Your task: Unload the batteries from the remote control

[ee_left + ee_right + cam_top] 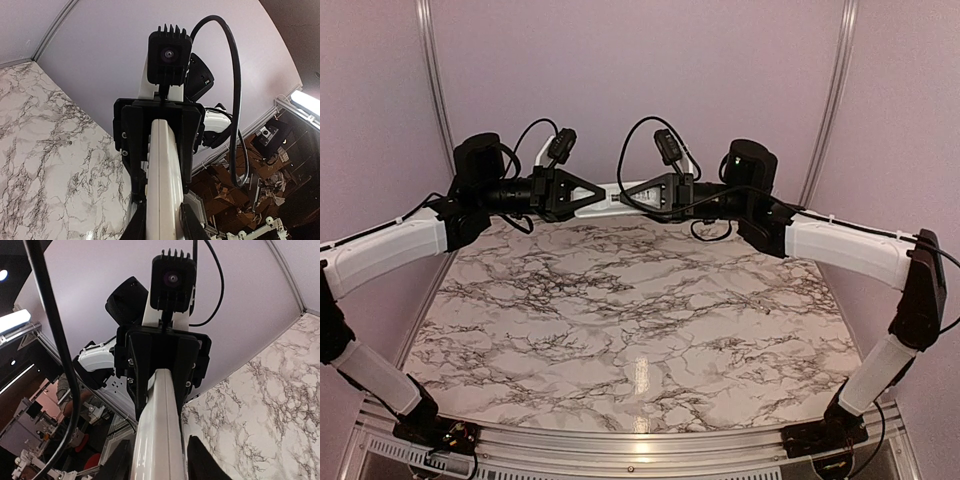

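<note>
The remote control, a slim white bar, hangs level in the air above the far edge of the table, held at its left end. My left gripper is shut on its left end and my right gripper is opening around its right end. In the left wrist view the remote runs edge-on between my fingers, with small buttons along its left side, and my left gripper clamps it. In the right wrist view the remote runs up from my right gripper. The batteries are hidden.
The marble table lies below and in front of the grippers. A purple back wall stands close behind them. Black cables loop above both wrists. The table's metal front rail carries the arm bases.
</note>
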{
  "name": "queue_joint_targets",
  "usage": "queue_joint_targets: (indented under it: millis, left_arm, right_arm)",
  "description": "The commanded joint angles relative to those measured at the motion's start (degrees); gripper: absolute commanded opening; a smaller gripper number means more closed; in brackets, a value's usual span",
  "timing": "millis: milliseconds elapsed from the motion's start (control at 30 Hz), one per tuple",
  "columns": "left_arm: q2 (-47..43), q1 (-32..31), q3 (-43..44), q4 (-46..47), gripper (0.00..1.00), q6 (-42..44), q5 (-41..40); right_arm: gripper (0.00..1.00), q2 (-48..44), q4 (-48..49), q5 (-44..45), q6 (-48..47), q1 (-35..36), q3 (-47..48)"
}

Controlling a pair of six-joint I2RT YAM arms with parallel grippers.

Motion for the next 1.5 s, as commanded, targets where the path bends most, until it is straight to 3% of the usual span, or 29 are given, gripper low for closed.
queue_joint_targets:
  millis: [0, 367, 533, 900, 1367, 1467]
  left_arm:
    - [0.6, -0.4, 1.5, 1.6, 0.00, -0.5, -0.2]
    - [0.4, -0.3, 0.3, -2.0, 0.00, 1.7, -6.0]
    - [1.9, -0.4, 1.3, -8.0, 0.00, 3.1, -10.9]
    - [4.8, -0.4, 4.6, -20.2, 0.00, 1.4, -21.9]
    - [2.4, -0.4, 3.5, -26.5, 0.00, -0.4, -28.5]
    - [1.2, -0.4, 1.0, -23.3, 0.00, -2.1, -27.9]
  right_arm:
    - [0.45, 0.2, -4.7, 3.0, -4.1, -0.3, 3.8]
    - [0.98, -8.7, -30.2, 26.7, -13.8, -0.3, 5.3]
    - [0.98, -12.3, -36.1, 35.7, -14.2, -0.3, 5.5]
    - [0.99, -6.3, -48.9, 40.1, -15.3, 0.1, 15.7]
    - [0.93, 1.1, -47.8, 39.2, -13.4, 4.5, 19.3]
    - [0.92, 2.0, -46.9, 37.8, -13.2, 5.1, 19.4]
